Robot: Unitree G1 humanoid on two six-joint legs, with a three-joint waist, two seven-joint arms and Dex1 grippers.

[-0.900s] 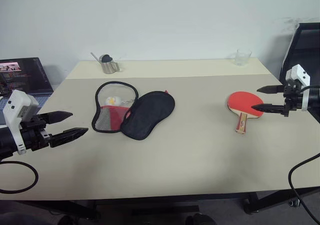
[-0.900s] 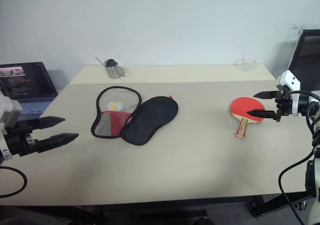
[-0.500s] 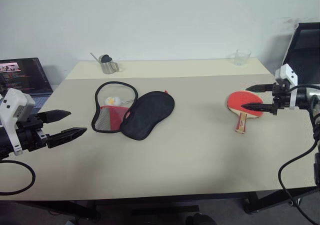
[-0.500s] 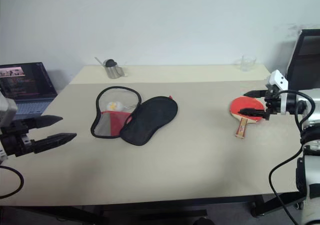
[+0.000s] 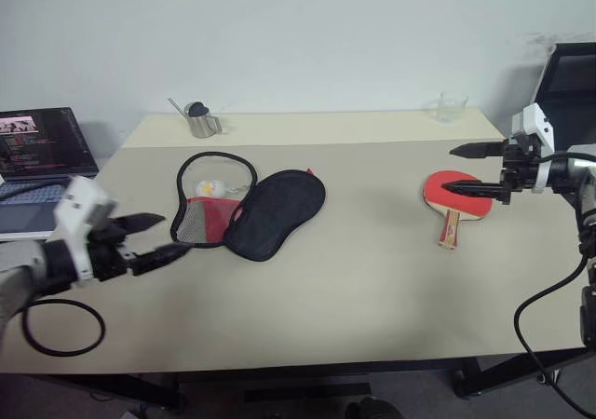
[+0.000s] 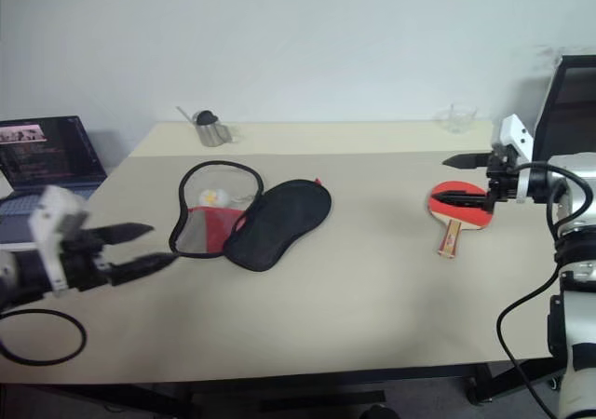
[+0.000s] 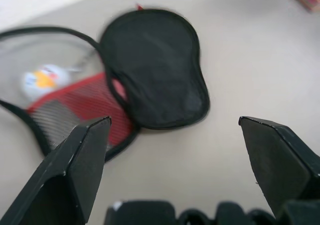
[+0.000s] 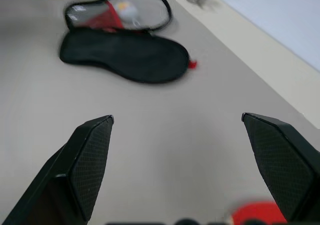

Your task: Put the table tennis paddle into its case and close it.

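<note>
Pointing near-edge: paddle (image 5: 454, 198) handle, blade far.

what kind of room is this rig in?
Probably an office or lab: a plain beige table against a bare white wall, an open laptop showing a dark screen at one side, and a black chair at the other.

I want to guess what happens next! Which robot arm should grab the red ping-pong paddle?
The right arm. Its open claw hovers high up near the round red paddle with the striped wooden handle on the beige table. The left claw is far off, beside the opened black-and-red fabric case.
</note>
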